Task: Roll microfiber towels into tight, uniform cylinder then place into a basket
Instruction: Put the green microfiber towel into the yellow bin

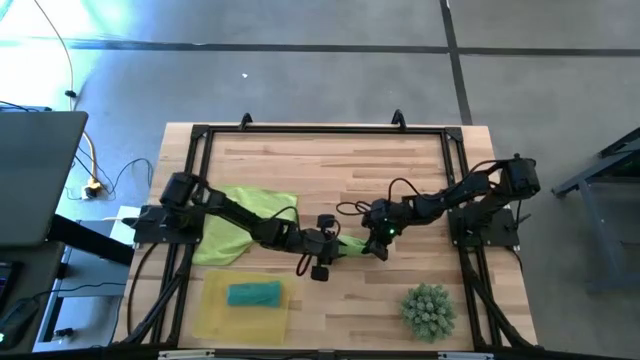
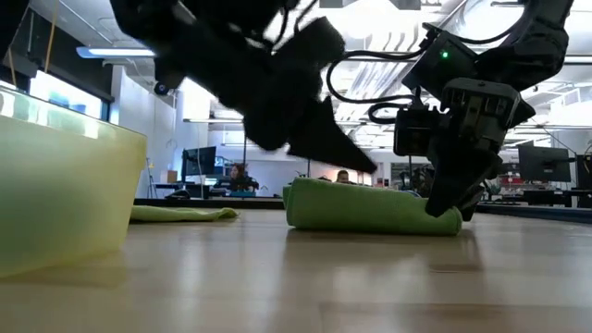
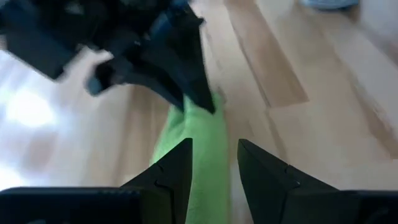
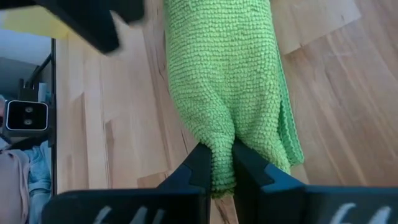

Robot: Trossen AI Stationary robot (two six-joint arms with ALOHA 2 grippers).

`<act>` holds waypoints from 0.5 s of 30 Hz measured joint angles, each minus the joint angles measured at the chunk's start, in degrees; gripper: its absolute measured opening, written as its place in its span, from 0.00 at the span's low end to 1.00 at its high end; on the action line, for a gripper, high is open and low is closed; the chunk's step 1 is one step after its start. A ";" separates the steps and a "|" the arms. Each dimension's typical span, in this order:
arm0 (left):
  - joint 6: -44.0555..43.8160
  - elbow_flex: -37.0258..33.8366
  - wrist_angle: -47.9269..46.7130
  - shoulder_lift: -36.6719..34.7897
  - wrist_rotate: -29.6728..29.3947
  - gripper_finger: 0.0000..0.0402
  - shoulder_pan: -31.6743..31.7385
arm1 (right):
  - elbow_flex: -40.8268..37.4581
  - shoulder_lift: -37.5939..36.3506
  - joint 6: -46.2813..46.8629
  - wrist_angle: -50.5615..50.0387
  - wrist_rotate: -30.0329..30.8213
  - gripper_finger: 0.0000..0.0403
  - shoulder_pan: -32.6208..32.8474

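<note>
Rolled green towel (image 4: 227,81): our right gripper (image 4: 217,163) pinches its end to keep it tight; left gripper (image 3: 214,163) gapes over the other end.

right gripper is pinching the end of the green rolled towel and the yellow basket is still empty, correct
Not quite. The right gripper is shut on the end of the green rolled towel, as the right wrist view shows. But the yellow basket is not empty: the high view shows a teal rolled towel already lying in it.
</note>
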 joint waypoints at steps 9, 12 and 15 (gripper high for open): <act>-1.44 0.60 3.31 6.16 -1.40 0.29 1.12 | 0.00 -0.02 -0.14 0.33 0.34 0.05 0.02; -0.68 2.58 1.03 7.20 -3.22 0.29 1.51 | 0.00 -0.07 -0.13 0.35 0.67 0.05 0.00; 0.33 5.42 -4.20 7.84 -4.35 0.29 1.60 | 0.00 -0.07 -0.14 0.35 0.68 0.05 0.00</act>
